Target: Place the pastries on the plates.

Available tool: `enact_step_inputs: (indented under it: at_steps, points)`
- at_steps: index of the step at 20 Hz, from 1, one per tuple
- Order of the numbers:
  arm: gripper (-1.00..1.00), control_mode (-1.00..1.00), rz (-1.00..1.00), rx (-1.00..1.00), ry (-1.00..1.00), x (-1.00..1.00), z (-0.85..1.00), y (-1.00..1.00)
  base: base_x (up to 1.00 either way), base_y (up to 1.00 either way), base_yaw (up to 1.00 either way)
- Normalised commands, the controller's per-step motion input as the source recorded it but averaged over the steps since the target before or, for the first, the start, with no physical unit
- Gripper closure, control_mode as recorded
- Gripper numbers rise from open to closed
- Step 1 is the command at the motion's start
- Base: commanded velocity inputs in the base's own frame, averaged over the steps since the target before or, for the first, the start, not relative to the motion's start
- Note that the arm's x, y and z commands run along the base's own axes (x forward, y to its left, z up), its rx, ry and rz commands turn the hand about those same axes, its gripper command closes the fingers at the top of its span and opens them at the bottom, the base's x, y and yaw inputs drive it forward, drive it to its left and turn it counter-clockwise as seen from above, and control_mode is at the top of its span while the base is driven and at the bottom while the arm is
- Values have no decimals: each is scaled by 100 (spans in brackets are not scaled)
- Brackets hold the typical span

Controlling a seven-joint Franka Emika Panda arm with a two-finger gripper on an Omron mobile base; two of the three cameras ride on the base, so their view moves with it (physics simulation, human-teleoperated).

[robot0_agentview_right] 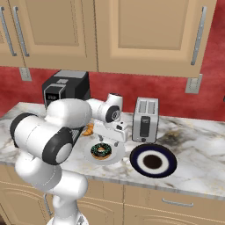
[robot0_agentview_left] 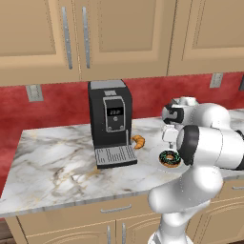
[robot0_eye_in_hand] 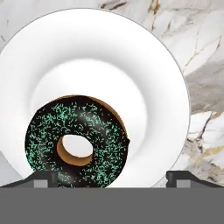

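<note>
Two pastries on the counter (robot0_agentview_left: 57, 162). Donut (robot0_eye_in_hand: 76, 146) lies on the white plate (robot0_eye_in_hand: 144, 87) directly under the gripper (robot0_eye_in_hand: 109, 178), whose fingertips (robot0_eye_in_hand: 41, 179) stand spread wide, holding nothing. Croissant (robot0_agentview_left: 138, 141) sits beyond the gripper, beside the coffee machine (robot0_agentview_left: 110, 121); its display is too small to read. Navy plate (robot0_agentview_right: 153, 161) and toaster (robot0_agentview_right: 146, 119) stand just to the side.

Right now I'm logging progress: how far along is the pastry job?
Done: the donut lies on the white plate. In hand: nothing; the gripper hangs open just above it. Left: the croissant sits on the counter by the coffee machine; the navy plate is bare.
</note>
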Motion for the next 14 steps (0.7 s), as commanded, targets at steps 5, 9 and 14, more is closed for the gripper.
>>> enact_step_inputs:
  at_steps: [5,9,14]
  points:
    - [-100,-100,0,0,-10,3,42,6,0,0,0]
    - [-100,-100,0,0,-12,2,32,11,0,0,0]
    - [-100,-100,4,4,-12,0,17,9,0,0,0]
